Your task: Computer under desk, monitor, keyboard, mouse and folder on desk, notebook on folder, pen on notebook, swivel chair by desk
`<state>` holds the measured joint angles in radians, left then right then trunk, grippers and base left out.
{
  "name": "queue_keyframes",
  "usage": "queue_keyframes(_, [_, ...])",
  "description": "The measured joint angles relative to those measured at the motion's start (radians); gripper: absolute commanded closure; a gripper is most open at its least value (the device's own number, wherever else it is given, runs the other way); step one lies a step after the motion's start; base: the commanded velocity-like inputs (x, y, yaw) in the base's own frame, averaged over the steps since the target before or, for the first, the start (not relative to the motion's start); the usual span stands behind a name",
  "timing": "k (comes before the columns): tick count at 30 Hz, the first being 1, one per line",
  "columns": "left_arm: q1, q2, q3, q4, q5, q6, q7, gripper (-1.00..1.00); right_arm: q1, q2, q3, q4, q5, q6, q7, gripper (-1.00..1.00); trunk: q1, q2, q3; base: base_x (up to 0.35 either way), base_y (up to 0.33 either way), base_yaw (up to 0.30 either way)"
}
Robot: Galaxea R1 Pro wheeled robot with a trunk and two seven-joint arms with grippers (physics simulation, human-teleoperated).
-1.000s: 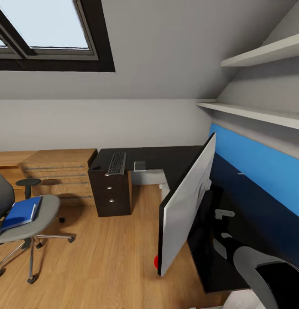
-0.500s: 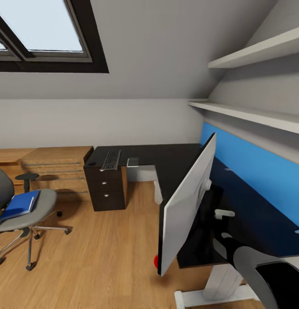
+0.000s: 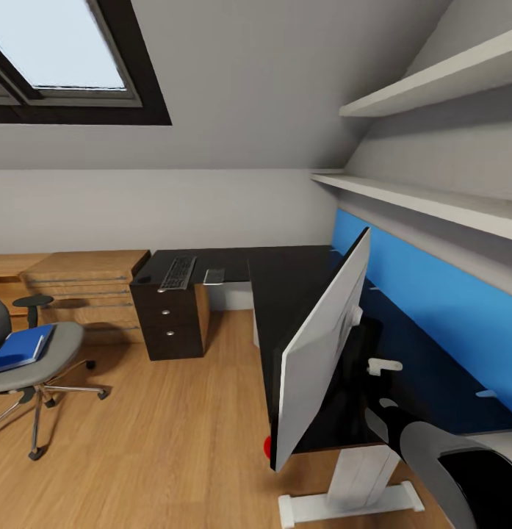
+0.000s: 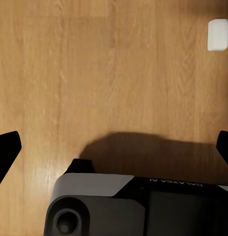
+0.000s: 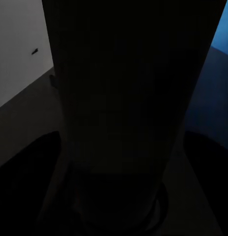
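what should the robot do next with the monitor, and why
Probably lower the monitor onto the desk and let go. It is tilted beside the near desk edge, its red-dot corner hanging past the edge over the floor, seemingly carried by the right arm. The dark desktop beside it looks bare, and the keyboard lies at the far end, well away.

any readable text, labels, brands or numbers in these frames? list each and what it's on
"GALAXEA": printed on the dark housing of the robot's base in the left wrist view, where it appears upside down; any characters after it are too blurred to read.

Keyboard: key legends too small to read.

Monitor, blue folder, desk: no legible text; the monitor's red dot carries no writing.
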<state>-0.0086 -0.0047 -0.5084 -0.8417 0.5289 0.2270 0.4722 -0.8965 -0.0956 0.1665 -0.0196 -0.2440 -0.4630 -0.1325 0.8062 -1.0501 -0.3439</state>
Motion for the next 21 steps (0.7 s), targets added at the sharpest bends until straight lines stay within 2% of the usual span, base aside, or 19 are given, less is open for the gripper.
queue_keyframes(7, [0.000,0.001,0.002,0.000,0.000,0.000,0.000,-1.00,0.001,0.000,-0.001,0.000,0.000,-0.001,0.000,1.00,0.000,0.000,0.000,0.024,-0.010,0.000])
queue_keyframes(12, [0.000,0.001,0.002,0.000,-0.001,-0.001,0.001,-1.00,0.000,-0.001,0.007,0.003,-0.015,-0.004,-0.002,1.00,-0.001,0.000,0.000,0.243,-0.007,0.000])
queue_keyframes(17, [0.000,0.001,0.002,0.000,-0.001,-0.001,0.000,-1.00,0.000,-0.001,0.001,0.002,-0.004,-0.002,-0.002,1.00,-0.001,0.000,0.000,0.291,-0.056,0.000])
queue_keyframes(21, [0.000,0.003,0.002,0.000,-0.001,-0.001,0.001,-1.00,0.001,-0.001,0.000,0.000,-0.001,-0.001,-0.001,1.00,0.000,0.000,0.000,0.116,-0.038,0.000])
